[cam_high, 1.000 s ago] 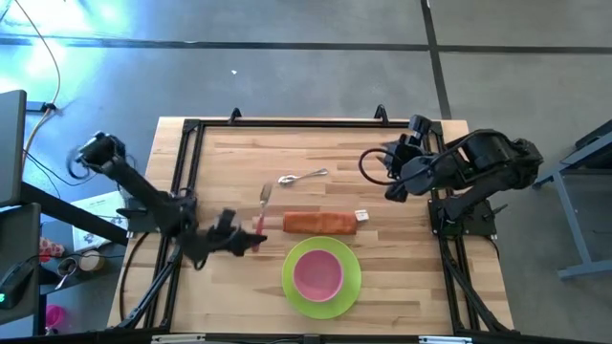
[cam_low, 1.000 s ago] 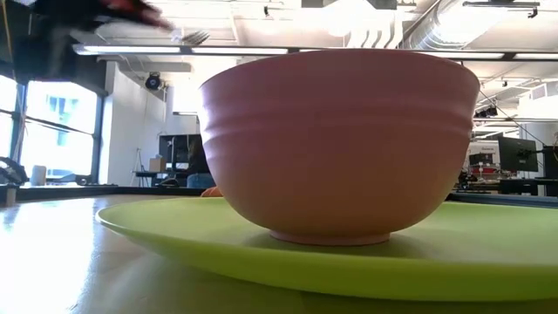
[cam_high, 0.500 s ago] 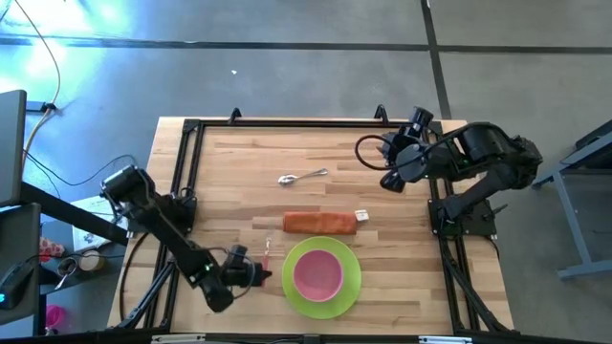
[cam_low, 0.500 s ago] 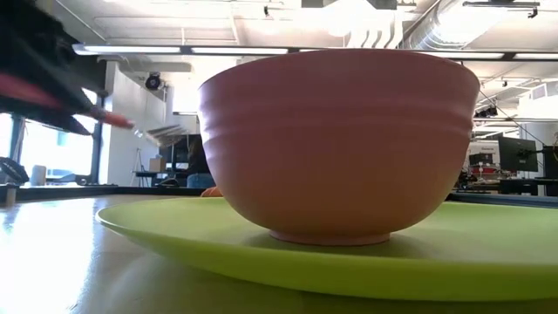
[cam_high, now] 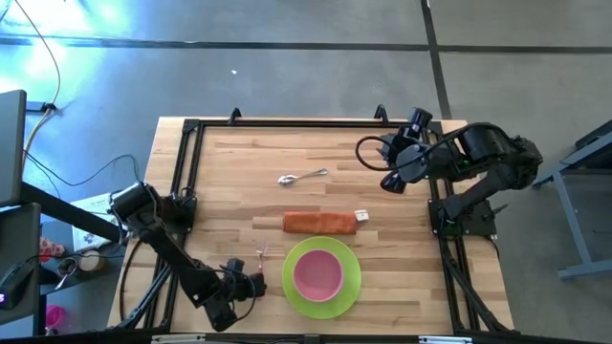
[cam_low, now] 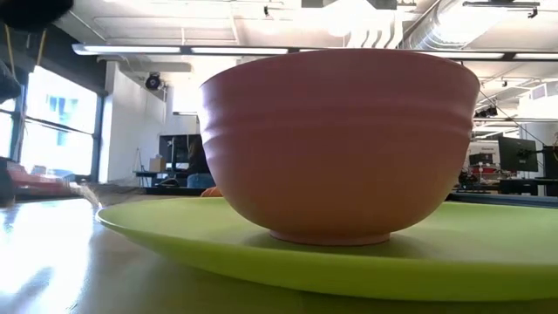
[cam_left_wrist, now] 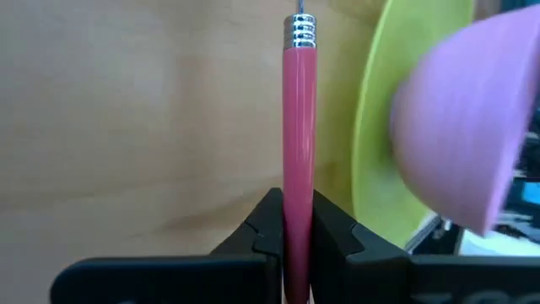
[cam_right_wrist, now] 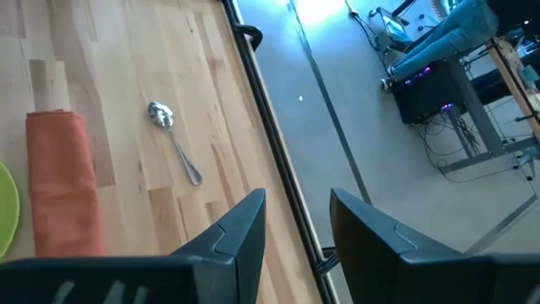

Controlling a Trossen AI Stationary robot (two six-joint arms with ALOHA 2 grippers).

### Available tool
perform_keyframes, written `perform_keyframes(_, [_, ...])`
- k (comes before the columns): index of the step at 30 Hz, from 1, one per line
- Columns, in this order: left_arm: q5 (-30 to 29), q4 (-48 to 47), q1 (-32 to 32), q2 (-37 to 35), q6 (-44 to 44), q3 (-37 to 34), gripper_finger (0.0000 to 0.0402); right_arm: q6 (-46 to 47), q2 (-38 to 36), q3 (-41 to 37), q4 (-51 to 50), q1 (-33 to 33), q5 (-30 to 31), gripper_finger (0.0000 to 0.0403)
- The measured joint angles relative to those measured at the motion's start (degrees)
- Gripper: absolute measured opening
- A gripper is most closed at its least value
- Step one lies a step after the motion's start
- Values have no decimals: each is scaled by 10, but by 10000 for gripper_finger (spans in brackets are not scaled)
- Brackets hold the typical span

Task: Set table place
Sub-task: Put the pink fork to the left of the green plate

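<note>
The fork (cam_high: 261, 258) has a red handle and metal tines and sits just left of the round lime-green plate (cam_high: 346, 291). The plate carries the pink bowl (cam_high: 317, 274). My left gripper (cam_high: 246, 283), near the table's near-left part, is shut on the fork. In the low view the fork (cam_low: 52, 183) shows at table height left of the plate (cam_low: 218, 249) and the bowl (cam_low: 340, 139). The silver spoon (cam_high: 302, 178) lies on the wood toward the far side. My right gripper (cam_high: 387, 174) hovers open over the far right part, touching nothing. My left gripper pinches the fork's red handle (cam_left_wrist: 297, 203) between its two fingers (cam_left_wrist: 263, 226), near the handle's free end. The fingers lie along the handle, slanting down, coming from the near-left. The fork points toward the far edge beside the plate's rim (cam_left_wrist: 371, 143). Whether it touches the table, I cannot tell.
A folded orange napkin (cam_high: 320, 223) lies just beyond the plate, with a small tag at its right end. The black frame (cam_high: 186, 172) runs along the table's left, far and right sides. Bare wood (cam_high: 239, 182) lies left of the spoon.
My left gripper has carried the fork from beside the napkin's left end toward the near edge and down to table height, left of the plate. My right gripper has shifted slightly toward the far edge, then held still.
</note>
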Motion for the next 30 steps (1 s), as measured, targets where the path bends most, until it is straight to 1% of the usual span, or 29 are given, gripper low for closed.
perform_keyframes(3, [24,-19,11,11,0,3,14,-1,0,0,0,0,0,126])
perform_keyframes(12, [70,-7,47,20,49,13,16,-3,0,0,-2,1,-1,126])
perform_keyframes(13, [79,-7,50,19,51,13,22,-4,0,0,-2,1,-2,126])
perform_keyframes(15, [91,-7,52,19,51,13,47,-5,0,0,-2,1,-2,126])
perform_keyframes(19, [97,-6,55,19,50,13,111,-14,0,0,-1,1,-2,126])
perform_keyframes(23, [98,-4,55,19,52,14,156,-15,0,0,-1,1,-2,126])
perform_keyframes(27, [102,-2,55,14,62,13,178,-19,0,0,-1,1,-2,126])
perform_keyframes(30, [142,-7,57,-2,80,12,180,-26,0,0,0,1,-3,126])
